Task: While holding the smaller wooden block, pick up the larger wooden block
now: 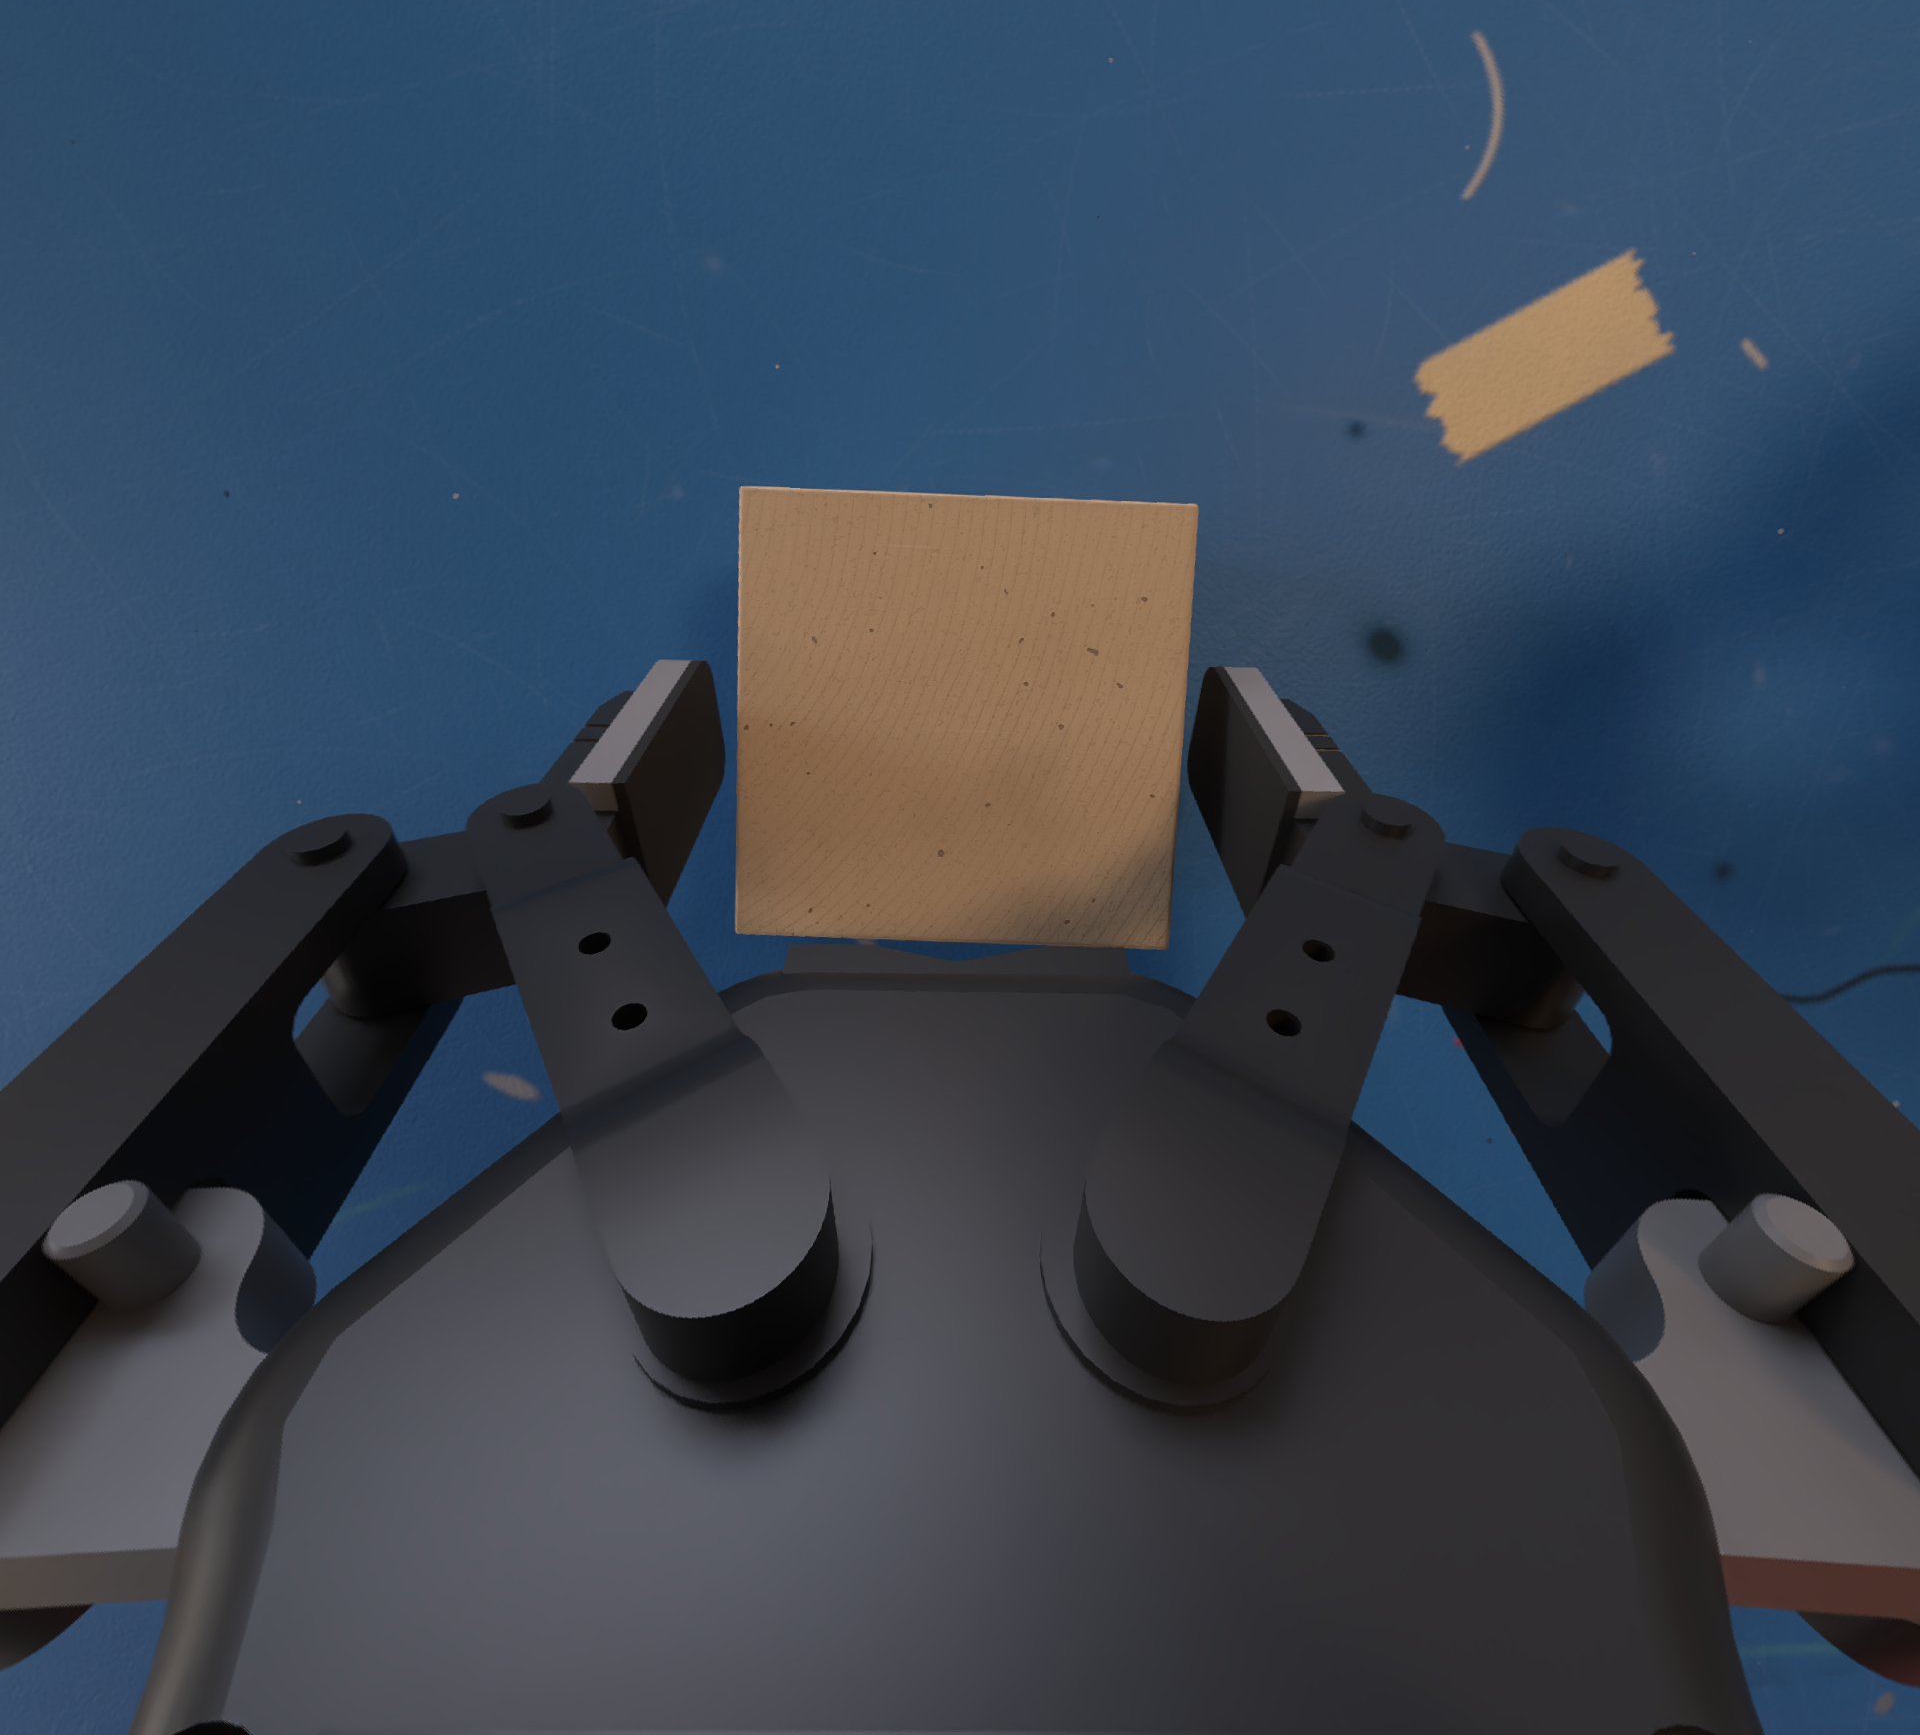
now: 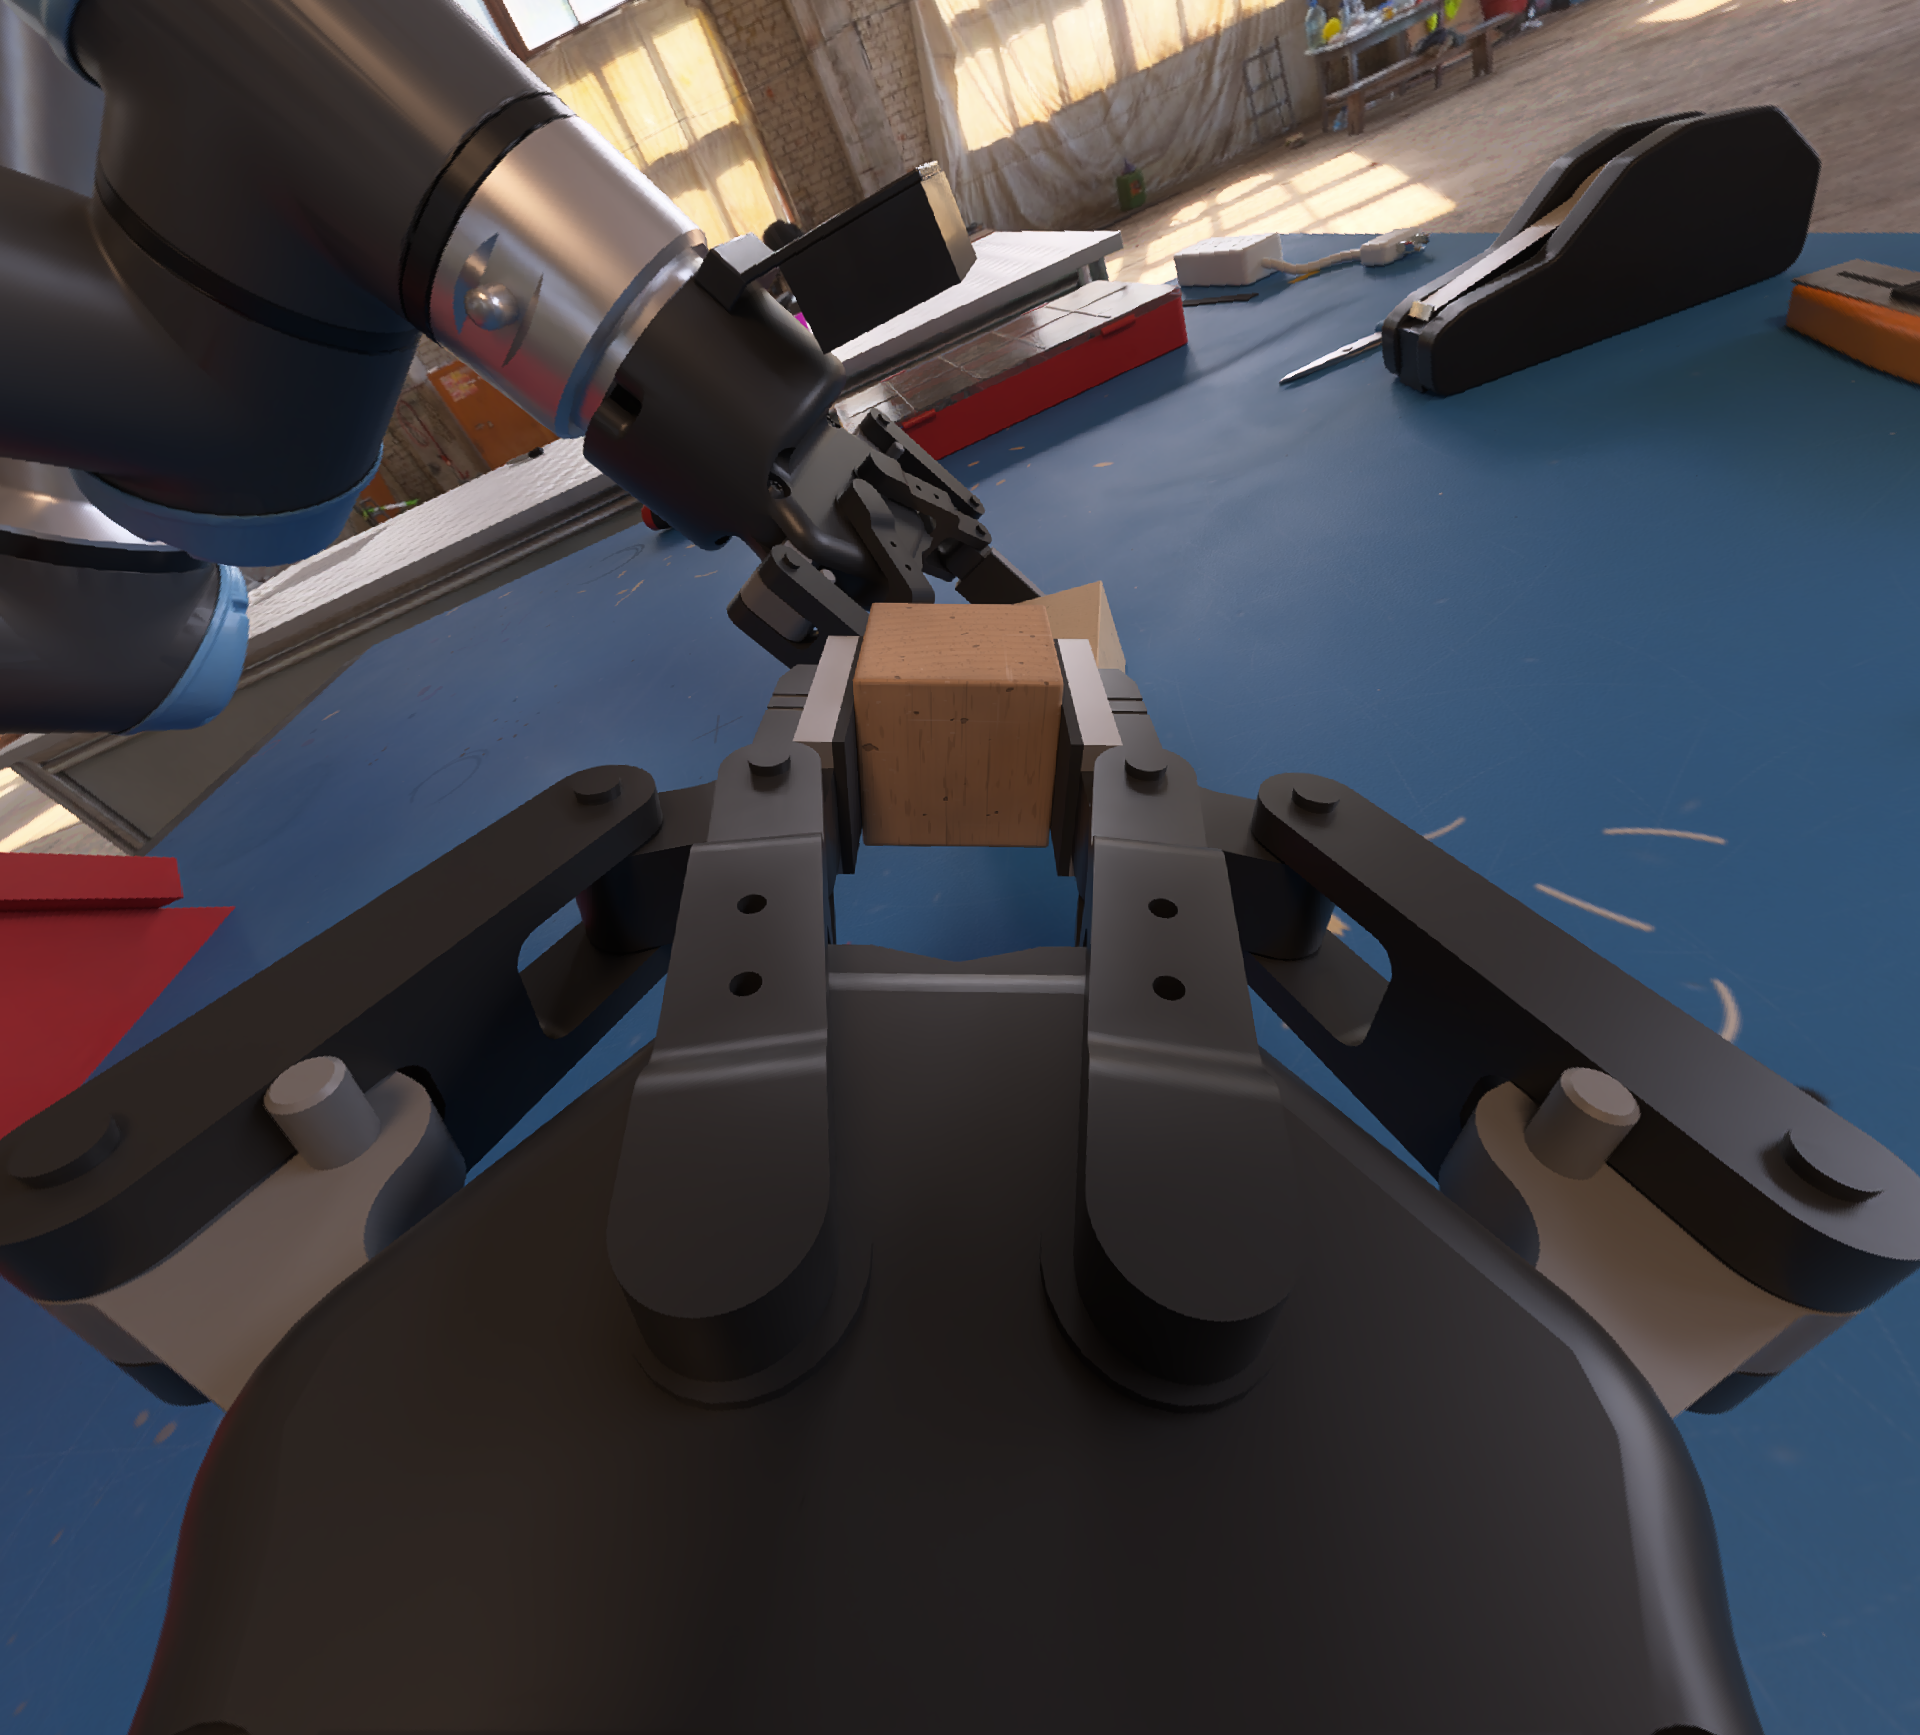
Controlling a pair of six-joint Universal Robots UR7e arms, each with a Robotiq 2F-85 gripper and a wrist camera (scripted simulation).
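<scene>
The larger wooden block (image 1: 961, 719) sits on the blue table (image 1: 416, 231), straight below the left wrist camera. My left gripper (image 1: 956, 698) is open and straddles it, one pad (image 1: 675, 740) close to each side face, with thin gaps. In the right wrist view the left gripper (image 2: 904, 542) reaches down onto the pale larger block (image 2: 1086, 620). My right gripper (image 2: 956, 677) is shut on the smaller wooden block (image 2: 956, 729) and holds it above the table, just in front of the larger block.
A black tape dispenser (image 2: 1600, 251), scissors (image 2: 1330, 360), an orange object (image 2: 1860, 314) and a white power strip (image 2: 1226, 257) lie at the back right. A red tray (image 2: 1049, 355) is behind the left arm (image 2: 312, 231). A red object (image 2: 83, 958) lies at the left. A tape strip (image 1: 1548, 355) sticks to the table.
</scene>
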